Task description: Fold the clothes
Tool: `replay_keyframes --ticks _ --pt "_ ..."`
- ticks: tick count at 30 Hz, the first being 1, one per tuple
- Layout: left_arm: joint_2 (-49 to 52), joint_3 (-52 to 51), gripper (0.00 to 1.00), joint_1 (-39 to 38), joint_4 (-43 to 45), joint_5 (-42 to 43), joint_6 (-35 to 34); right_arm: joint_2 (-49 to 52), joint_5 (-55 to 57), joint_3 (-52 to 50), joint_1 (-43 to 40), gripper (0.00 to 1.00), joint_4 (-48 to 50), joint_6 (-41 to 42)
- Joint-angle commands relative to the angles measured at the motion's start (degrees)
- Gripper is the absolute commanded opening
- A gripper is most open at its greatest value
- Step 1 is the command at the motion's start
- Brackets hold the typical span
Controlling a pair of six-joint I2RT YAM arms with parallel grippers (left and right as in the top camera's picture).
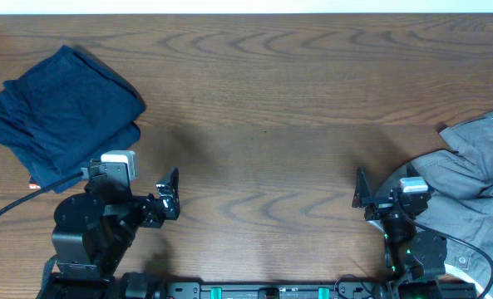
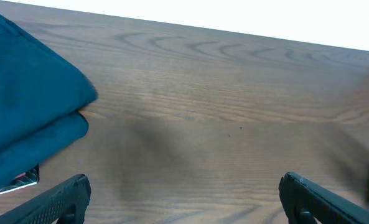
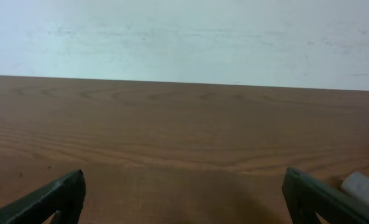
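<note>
With the blue garment (image 1: 63,116) folded aside at upper left, the crumpled grey garment (image 1: 479,162) waits at right, likely next, beside the right gripper (image 1: 362,198) (fingers apart, empty, like the left gripper (image 1: 170,196)).

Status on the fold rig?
Left gripper open, empty. Right gripper open, empty. Blue garment folded at left; grey garment crumpled at right. No obstruction seen.
</note>
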Motion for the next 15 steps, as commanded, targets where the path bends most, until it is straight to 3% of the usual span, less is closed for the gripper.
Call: replay_keyframes --ticks 1,10,15 --pt "-0.7 0.0 0.98 -0.2 0.1 -0.7 -0.1 -0.3 -0.7 -0.1 -0.7 0.99 -0.3 -0.8" --pt "-6.3 -1.7 0.98 2.3 -2.1 -2.9 1.5 -0.3 -0.7 -0.1 -0.7 0.99 -0.3 -0.8" --pt "-13.9 -10.0 0.98 4.3 -3.2 -5.7 1.7 -0.3 -0.7 -0.1 -0.7 0.99 -0.3 -0.8"
